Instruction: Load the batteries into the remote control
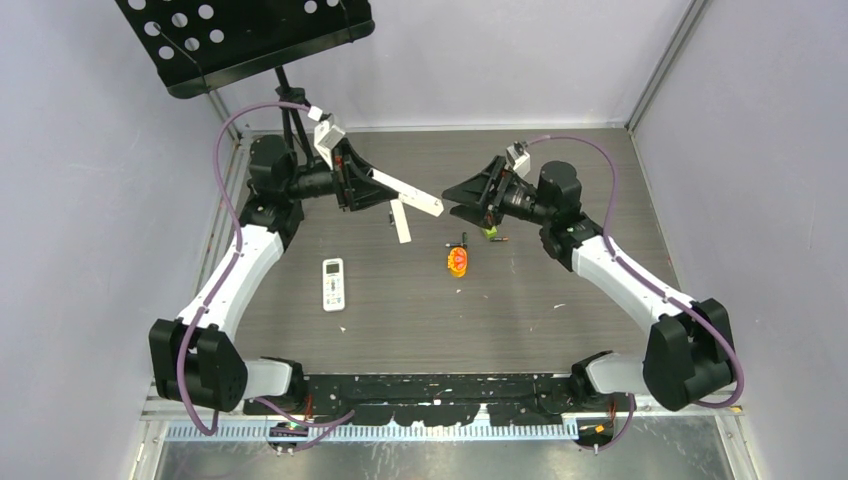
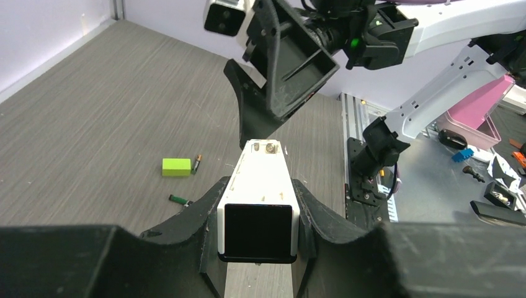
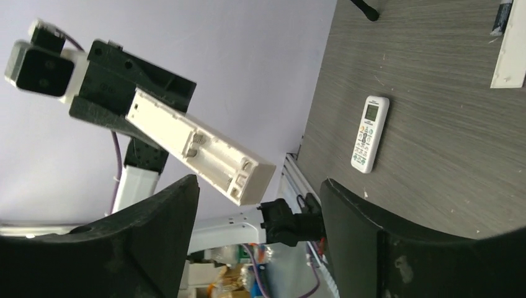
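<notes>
Top external view: both arms reach over the far half of the table (image 1: 560,320), elbows bowed outward and wrists turned toward each other, so the pincers meet almost tip to tip above mid-table.
Left pincer (image 2: 259,214): pinching the remote control (image 1: 415,200) by one end. Its long white body sticks out toward the right arm, raised off the table.
Right pincer (image 3: 259,186): fingers spread wide with nothing between them, just short of the remote control's free end.
Right wrist view alone: the remote control's uncovered battery bay faces this camera, with its metal contacts showing. A second remote (image 3: 369,133) lies keys-up on the table toward the left edge.
Left wrist view alone: the batteries (image 2: 197,164) show clearly on the table, one just beside the lime-green block (image 2: 176,166), another a little apart from it.
Back cover (image 1: 400,220): flat on the table beneath the held remote control.
Orange-yellow toy (image 1: 457,260): mid-table, near the block.
</notes>
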You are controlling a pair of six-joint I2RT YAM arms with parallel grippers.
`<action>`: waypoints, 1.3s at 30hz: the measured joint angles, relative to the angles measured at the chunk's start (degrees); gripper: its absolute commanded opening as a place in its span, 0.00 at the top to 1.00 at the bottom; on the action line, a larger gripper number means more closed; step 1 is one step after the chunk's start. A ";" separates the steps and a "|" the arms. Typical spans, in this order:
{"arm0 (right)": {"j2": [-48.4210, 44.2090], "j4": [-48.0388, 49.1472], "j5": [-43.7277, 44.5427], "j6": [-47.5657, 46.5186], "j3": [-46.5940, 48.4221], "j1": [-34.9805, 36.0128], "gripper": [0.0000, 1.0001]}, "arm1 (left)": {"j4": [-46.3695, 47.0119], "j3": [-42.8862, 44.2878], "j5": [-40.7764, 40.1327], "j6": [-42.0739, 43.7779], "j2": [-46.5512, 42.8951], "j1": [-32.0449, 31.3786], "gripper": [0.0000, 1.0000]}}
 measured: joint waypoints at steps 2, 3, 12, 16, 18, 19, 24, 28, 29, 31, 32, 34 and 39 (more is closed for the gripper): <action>-1.14 0.61 -0.04 -2.16 -0.42 0.13 0.17 | 0.04 -0.39 0.13 -0.09 0.00 -0.02 1.00; -1.81 1.03 -0.20 -3.52 -0.46 0.35 0.16 | 0.15 -0.57 0.33 -0.24 -0.02 -0.07 1.00; -5.05 -8.04 0.28 -32.74 4.55 9.68 0.22 | 4.52 -1.79 5.18 -3.74 -0.79 -1.11 1.00; -1.81 -14.62 -3.52 -41.05 9.40 12.31 0.25 | 8.00 -1.79 7.28 -4.87 -2.60 -1.57 1.00; -0.63 -14.88 -4.72 -43.43 10.56 13.07 0.24 | 8.57 -1.81 9.53 -6.03 -3.41 -2.51 1.00; -0.37 -14.95 -4.96 -44.72 10.91 13.38 0.21 | 8.79 -1.81 10.56 -6.38 -3.72 -3.30 1.00; -0.72 -16.11 -4.37 -49.27 11.52 14.23 0.17 | 9.20 -2.23 12.50 -7.10 -4.33 -4.22 1.00; -1.18 -16.79 -3.65 -51.54 11.52 14.49 0.24 | 9.57 -2.64 12.46 -7.52 -4.35 -4.24 1.00; -1.20 -16.85 -3.72 -51.87 11.54 14.56 0.28 | 9.62 -2.67 12.44 -7.63 -4.37 -4.26 1.00; -1.22 -16.87 -4.35 -52.24 11.67 15.15 0.35 | 9.90 -2.69 12.44 -7.87 -4.44 -4.39 1.00; -1.22 -16.90 -4.81 -52.37 11.80 15.61 0.38 | 9.94 -2.73 12.44 -8.07 -4.50 -4.44 1.00; -1.22 -16.96 -5.29 -52.61 12.22 16.52 0.47 | 10.03 -2.73 12.35 -8.85 -4.70 -4.57 1.00; -1.20 -16.96 -5.90 -53.16 13.05 18.23 0.66 | 10.51 -2.73 11.37 -12.07 -5.27 -5.07 1.00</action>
